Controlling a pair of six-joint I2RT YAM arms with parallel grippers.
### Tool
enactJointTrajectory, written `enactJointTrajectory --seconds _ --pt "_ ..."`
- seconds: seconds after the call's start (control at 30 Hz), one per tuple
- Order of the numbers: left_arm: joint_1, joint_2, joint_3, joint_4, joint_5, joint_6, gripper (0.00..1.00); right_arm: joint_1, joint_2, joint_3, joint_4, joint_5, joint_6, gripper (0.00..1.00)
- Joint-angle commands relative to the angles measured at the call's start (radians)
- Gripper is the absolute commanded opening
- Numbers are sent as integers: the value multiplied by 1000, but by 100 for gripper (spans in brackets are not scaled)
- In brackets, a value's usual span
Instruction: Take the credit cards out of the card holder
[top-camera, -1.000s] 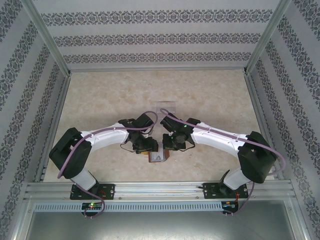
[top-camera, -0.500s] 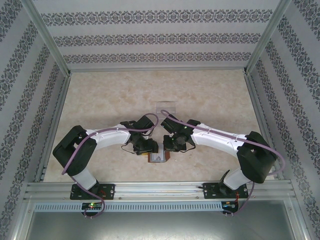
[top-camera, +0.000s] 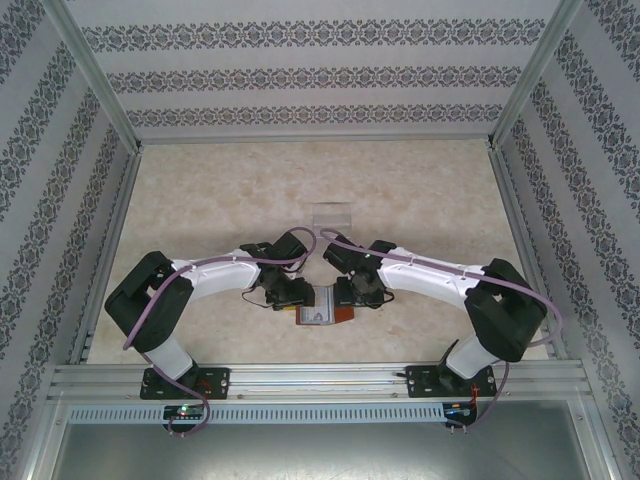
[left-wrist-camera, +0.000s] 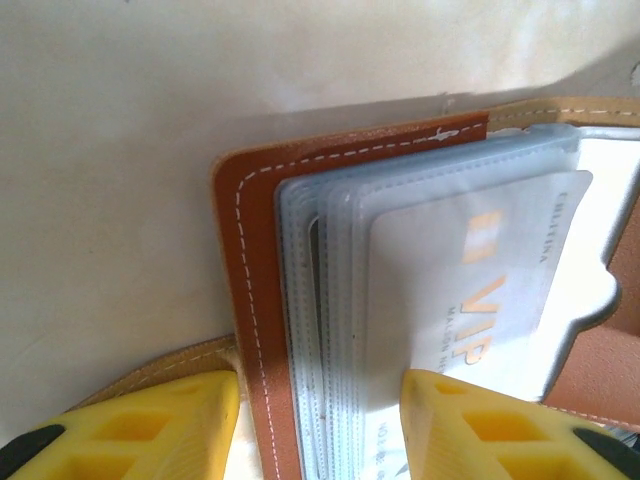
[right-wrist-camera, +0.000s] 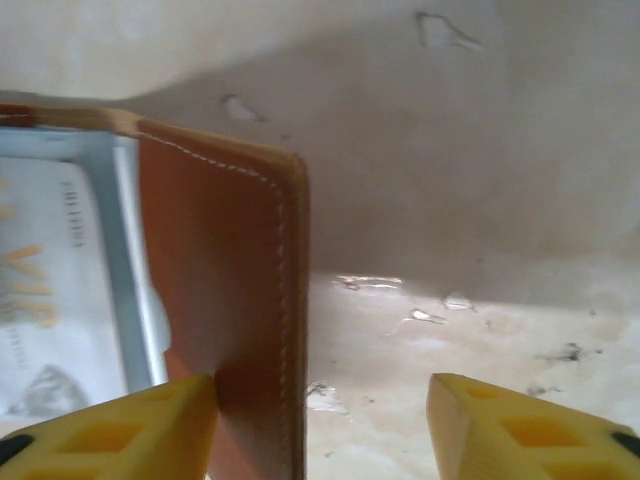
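Observation:
The card holder (top-camera: 318, 313) lies open on the table between both grippers, its reddish-brown leather flaps spread. In the left wrist view its left flap (left-wrist-camera: 252, 300) carries stacked clear sleeves, and a pale credit card (left-wrist-camera: 470, 290) with gold "VIP" letters sits in the top sleeve. My left gripper (left-wrist-camera: 320, 425) is open; its yellow fingers (left-wrist-camera: 150, 425) straddle the flap's edge and the sleeves. The right flap (right-wrist-camera: 220, 270) shows in the right wrist view, with the card (right-wrist-camera: 55, 290) at its left. My right gripper (right-wrist-camera: 325, 430) is open, one finger on the flap and the other over bare table.
A clear plastic tray (top-camera: 332, 213) lies on the beige table behind the grippers. Patterned walls and metal rails (top-camera: 110, 250) enclose the workspace. The table's near edge rail runs just in front of the holder.
The right arm has moved outward and lowered toward the holder's right flap, uncovering more of it. The left arm's elbow shifted slightly; its gripper stays at the holder.

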Motion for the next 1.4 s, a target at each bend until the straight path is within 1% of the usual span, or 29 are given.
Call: enactJointTrajectory --seconds 0.0,0.1,0.13,0.27,0.47,0.63,0.77,0.97,1.07,1.23,1.37 --pt "4 29 -38 12 -31 7 49 -10 37 -6 -72 86 -20 67" --pt "4 36 -37 12 -23 8 48 -9 65 -7 -74 105 -26 80" --pt "4 40 -37 11 -22 8 48 -8 74 -7 -72 108 -27 82" --pt "4 48 -36 9 -17 11 48 -5 100 -12 -65 118 -27 88" --pt "4 55 -36 4 -12 14 46 -1 141 -10 -71 138 -29 88" --pt "4 57 -36 -2 -13 18 45 9 136 15 -95 146 -30 86" --pt "4 57 -36 -2 -14 19 45 19 98 36 -108 145 -29 80" --pt "4 57 -32 -2 -11 23 44 22 53 68 -120 126 -29 60" --pt "4 57 -32 -4 -9 25 44 24 33 77 -119 110 -27 52" --pt "5 55 -33 -3 -9 27 43 24 0 75 -83 58 -20 39" --pt "4 53 -36 -1 -6 28 42 25 -23 70 -46 17 -6 32"
